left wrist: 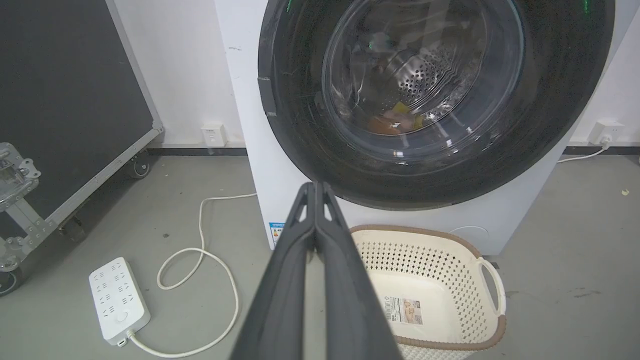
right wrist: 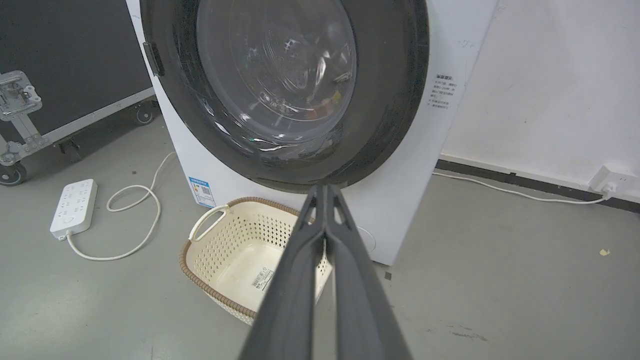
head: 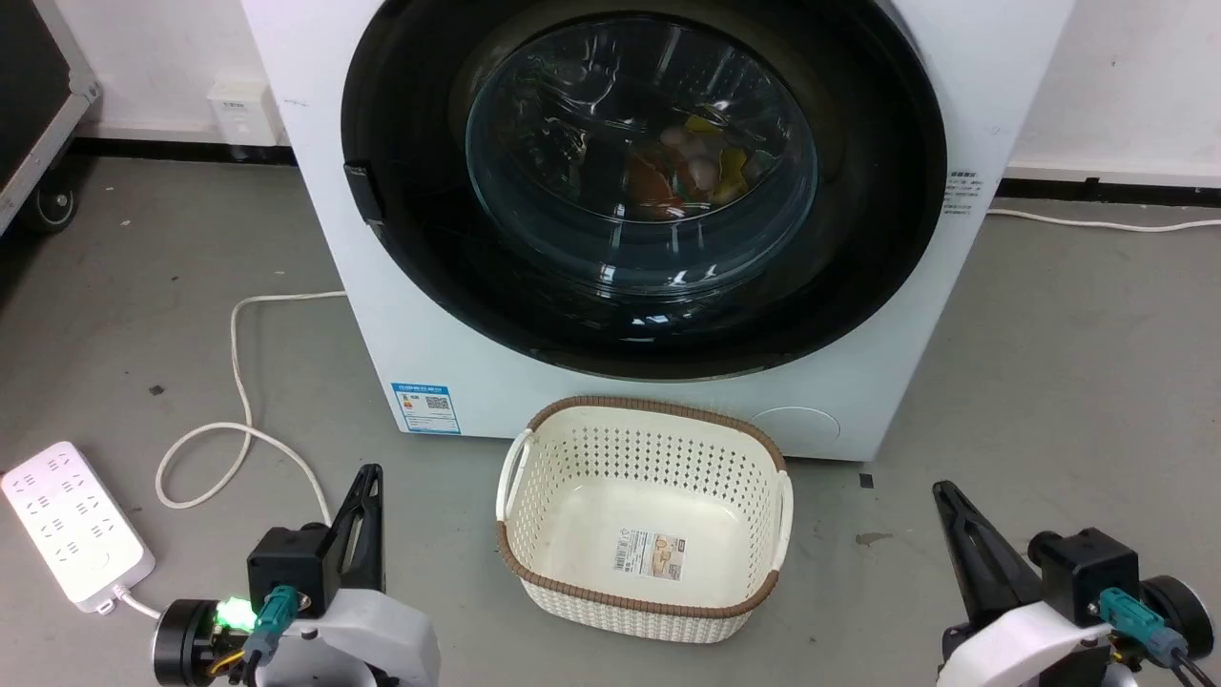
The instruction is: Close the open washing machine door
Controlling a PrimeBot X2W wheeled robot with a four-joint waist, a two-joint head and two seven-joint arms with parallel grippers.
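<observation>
Against the washing machine (head: 496,382) front, the washing machine door (head: 644,162) sits flush, seemingly latched. The left gripper (left wrist: 316,186) and right gripper (right wrist: 325,187) hang low, fingers pressed together, flanking the basket (head: 534,534). 1 firm rim press would confirm the catch.

The big white front-loading washing machine (head: 477,372) and its round black-rimmed glass door (head: 572,191) run off the head view's top edge. Coloured items (head: 689,164) behind the glass are too blurred to identify. Print on the small blue sticker (head: 426,407) is unreadable.
</observation>
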